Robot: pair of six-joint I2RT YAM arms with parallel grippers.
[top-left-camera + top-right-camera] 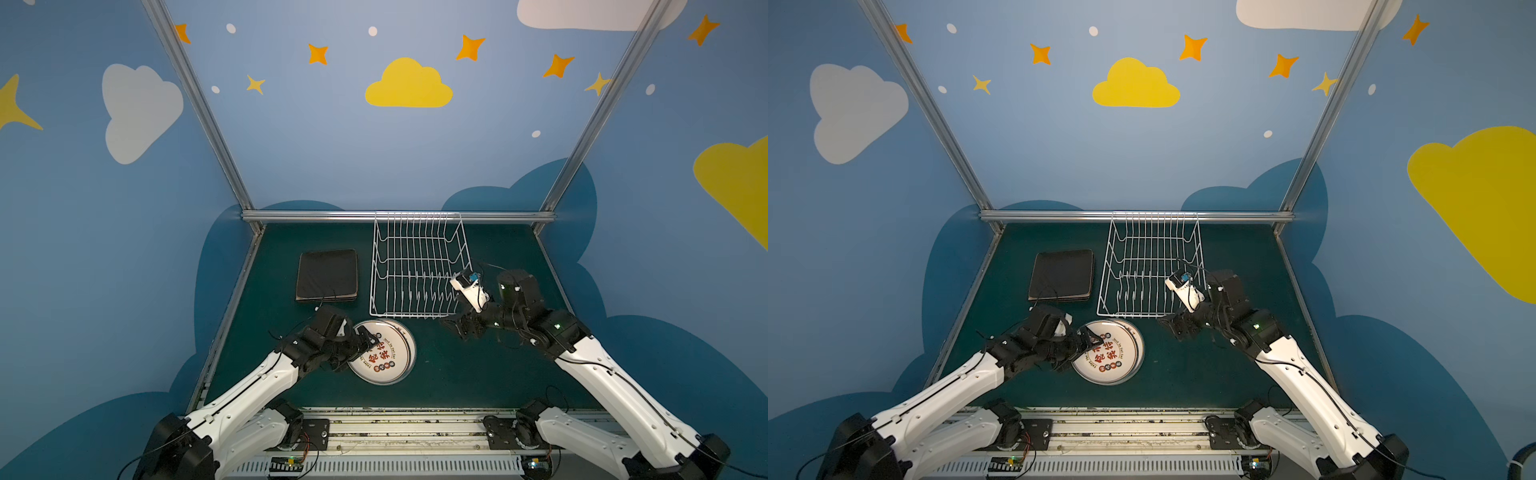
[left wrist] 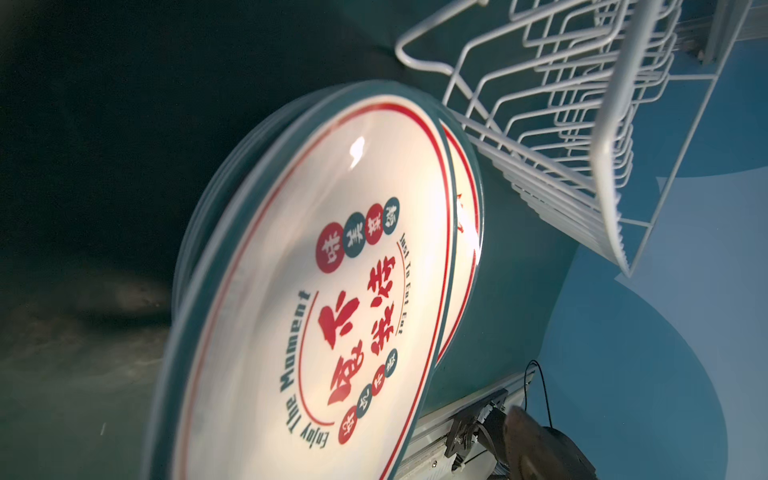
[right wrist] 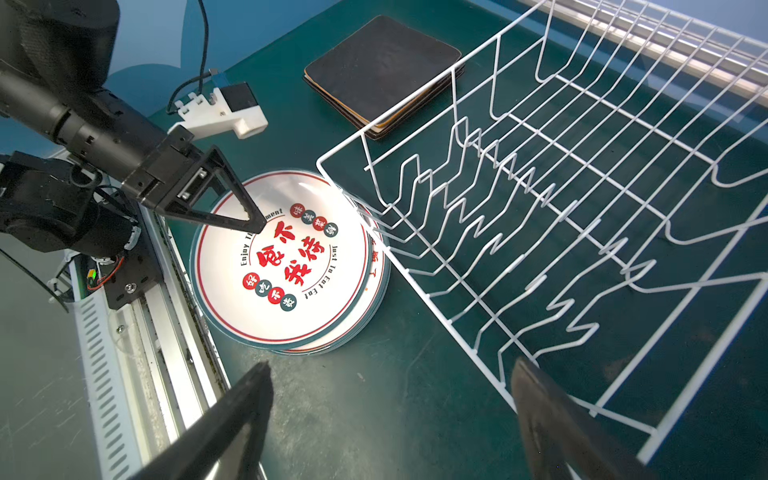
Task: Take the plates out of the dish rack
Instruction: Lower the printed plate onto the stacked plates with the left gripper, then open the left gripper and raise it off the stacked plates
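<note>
The white wire dish rack (image 1: 411,316) (image 1: 1138,315) (image 2: 615,145) (image 3: 322,160) stands at the back middle with no plates in its tines. Left of it lies a stack of black-backed square plates (image 1: 327,275) (image 1: 1062,274) (image 3: 382,62). In front of it round white plates (image 1: 384,353) (image 1: 1113,357) (image 2: 332,249) (image 3: 291,282) with red-black characters are stacked, the top one slightly offset. My left gripper (image 1: 360,345) (image 1: 1084,347) (image 3: 249,220) is open at the stack's left rim. One of its fingers (image 2: 536,444) hangs above the top plate; the other finger is hidden. My right gripper (image 1: 455,328) (image 1: 1177,326) (image 3: 390,374) is open and holds nothing, above the mat at the rack's front right corner.
A green mat (image 1: 457,374) covers the table. An aluminium rail (image 1: 395,216) runs along the back behind the rack, and a metal rail with the arm bases (image 1: 395,428) along the front edge. Blue walls close the left and right sides.
</note>
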